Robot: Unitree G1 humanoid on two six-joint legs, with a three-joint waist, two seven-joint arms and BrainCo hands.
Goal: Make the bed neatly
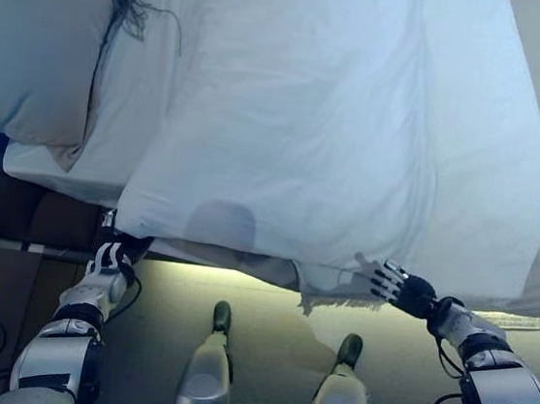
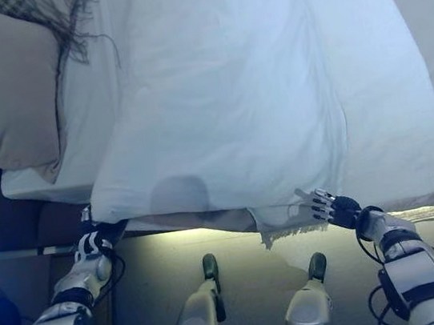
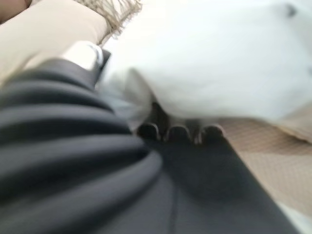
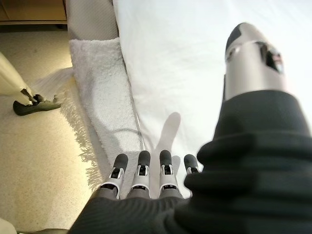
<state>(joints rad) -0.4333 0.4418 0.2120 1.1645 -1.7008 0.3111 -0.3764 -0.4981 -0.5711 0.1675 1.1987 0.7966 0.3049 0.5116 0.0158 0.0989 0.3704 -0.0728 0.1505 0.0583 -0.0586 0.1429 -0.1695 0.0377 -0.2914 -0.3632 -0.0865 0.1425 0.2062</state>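
With the right hand [image 1: 399,283] spread at the white duvet [image 1: 338,122] edge and the left hand [image 1: 107,263] seemingly tucked beneath, fingers unreadable, the right must still grip before pulling it straight.

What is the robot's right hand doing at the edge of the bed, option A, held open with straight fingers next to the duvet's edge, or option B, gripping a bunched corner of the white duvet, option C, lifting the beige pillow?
A: the right wrist view shows the right hand with fingers straight and thumb apart beside the white duvet, clasping nothing.
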